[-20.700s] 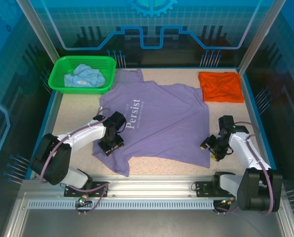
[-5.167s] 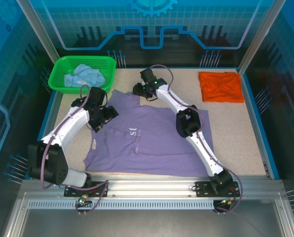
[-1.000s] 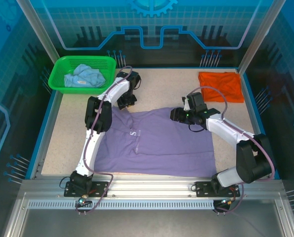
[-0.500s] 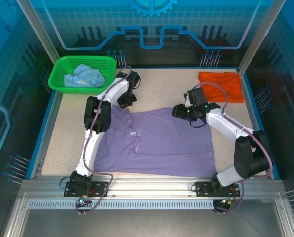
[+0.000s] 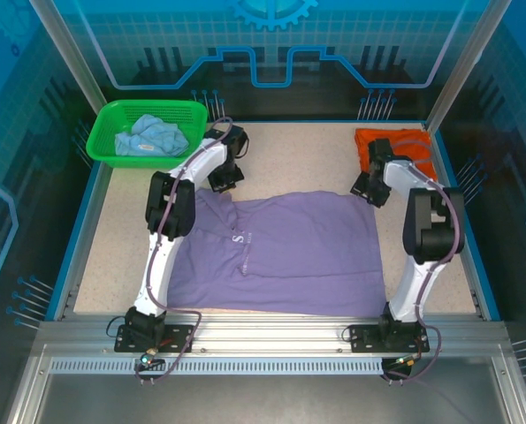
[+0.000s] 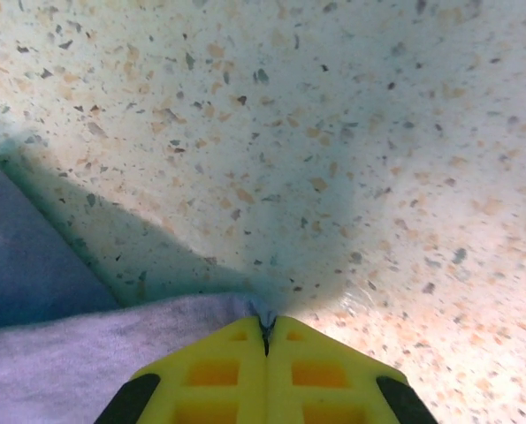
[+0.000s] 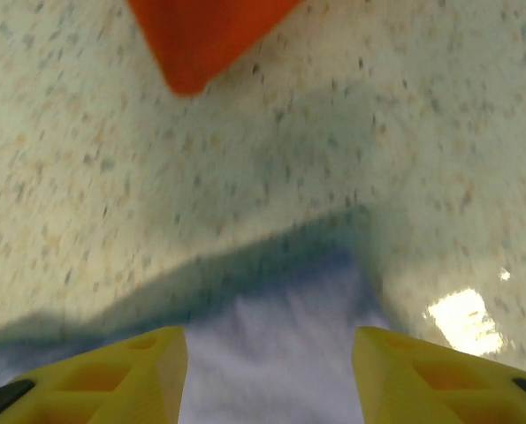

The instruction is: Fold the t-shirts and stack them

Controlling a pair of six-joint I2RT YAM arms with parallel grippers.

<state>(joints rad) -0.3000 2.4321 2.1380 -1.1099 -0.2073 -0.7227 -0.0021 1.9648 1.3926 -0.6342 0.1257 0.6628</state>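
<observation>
T-shirts, quick pass for you: the lavender-purple t-shirt (image 5: 289, 252) lies partly folded over on itself on the speckled table (image 5: 307, 159), reaching from your left gripper (image 5: 225, 181) across to your right gripper (image 5: 367, 190) and back toward the arm bases. Your left gripper sits at the shirt's far left corner. In the left wrist view its yellow fingers (image 6: 214, 375) are pressed together, with a thin tip of lavender cloth (image 6: 112, 344) pinched at the very front of the left gripper (image 6: 265, 322), so it is clamped on the shirt's edge; bare table lies ahead of it. Your right gripper is at the far right corner. In the right wrist view its fingers (image 7: 130, 371) stand well apart with the shirt's corner (image 7: 271, 336) lying below the gap of the right gripper (image 7: 270, 340); jaws not closed, nothing gripped. The orange t-shirt (image 5: 404, 146) lies folded just beyond your right gripper, its corner (image 7: 209, 35) ahead of the fingers and apart from the lavender cloth. The light blue t-shirt (image 5: 148, 134) sits bunched in the green basket (image 5: 99, 146), beyond and left of your left gripper.
</observation>
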